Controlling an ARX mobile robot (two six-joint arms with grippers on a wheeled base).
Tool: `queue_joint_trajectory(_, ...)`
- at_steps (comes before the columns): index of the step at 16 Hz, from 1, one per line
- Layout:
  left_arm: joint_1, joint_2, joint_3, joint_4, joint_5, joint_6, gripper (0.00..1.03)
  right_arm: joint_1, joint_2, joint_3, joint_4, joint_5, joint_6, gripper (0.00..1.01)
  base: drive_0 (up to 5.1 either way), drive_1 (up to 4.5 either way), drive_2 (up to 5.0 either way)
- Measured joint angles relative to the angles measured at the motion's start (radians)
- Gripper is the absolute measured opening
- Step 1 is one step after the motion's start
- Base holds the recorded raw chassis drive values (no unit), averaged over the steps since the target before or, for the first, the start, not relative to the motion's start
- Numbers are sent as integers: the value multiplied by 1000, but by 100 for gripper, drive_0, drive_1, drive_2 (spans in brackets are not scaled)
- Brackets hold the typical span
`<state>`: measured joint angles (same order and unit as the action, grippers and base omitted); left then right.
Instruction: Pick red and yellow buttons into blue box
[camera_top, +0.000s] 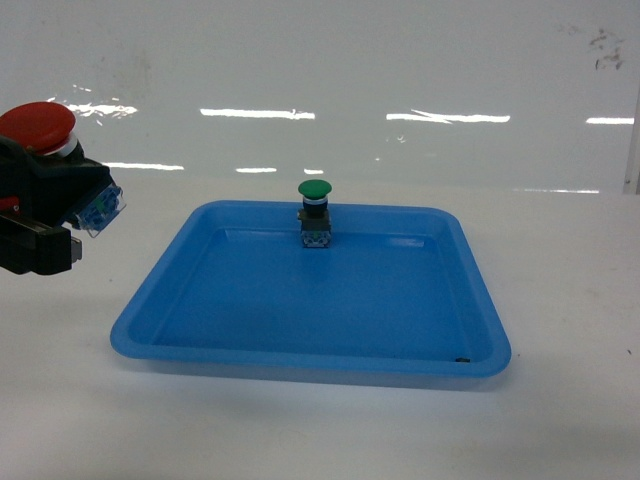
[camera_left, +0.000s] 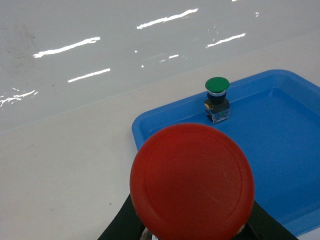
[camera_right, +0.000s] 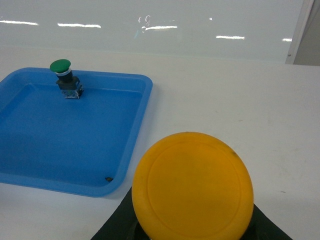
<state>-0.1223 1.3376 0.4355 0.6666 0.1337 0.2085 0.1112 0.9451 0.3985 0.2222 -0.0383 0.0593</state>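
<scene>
The red button (camera_top: 35, 125) is held in the air at the far left of the head view, cap up, with my left gripper (camera_top: 48, 195) shut on its black body. In the left wrist view its red cap (camera_left: 192, 182) fills the foreground and hides the jaws; only the black fingers (camera_left: 119, 225) show at the sides. In the right wrist view my right gripper (camera_right: 192, 234) is shut on the yellow button (camera_right: 192, 190), held above the white table to the right of the tray. The blue box is the tray.
A shallow blue tray (camera_top: 300, 360) lies in the middle of the white table. A green button (camera_top: 314, 190) stands upright at its far edge. A small dark speck (camera_right: 108, 178) lies in the tray's near right corner. A glossy white wall runs behind.
</scene>
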Motion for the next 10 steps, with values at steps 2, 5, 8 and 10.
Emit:
queue_joint_trajectory(2, 9, -72, -36, -41, 1, -3, 24, 0, 0, 0, 0, 0, 0, 25, 0, 0, 0)
queue_joint_trajectory(5, 22, -179, -50, -73, -6, -7, 24, 0, 0, 0, 0, 0, 0, 25, 0, 0, 0)
queue_joint_trajectory(8, 21, -171, -50, -81, -5, -10, 24, 0, 0, 0, 3, 0, 0, 25, 0, 0, 0)
queue_joint_trajectory(10, 22, -168, -51, -82, -7, -11, 24, 0, 1, 0, 1, 0, 0, 25, 4, -189, 196)
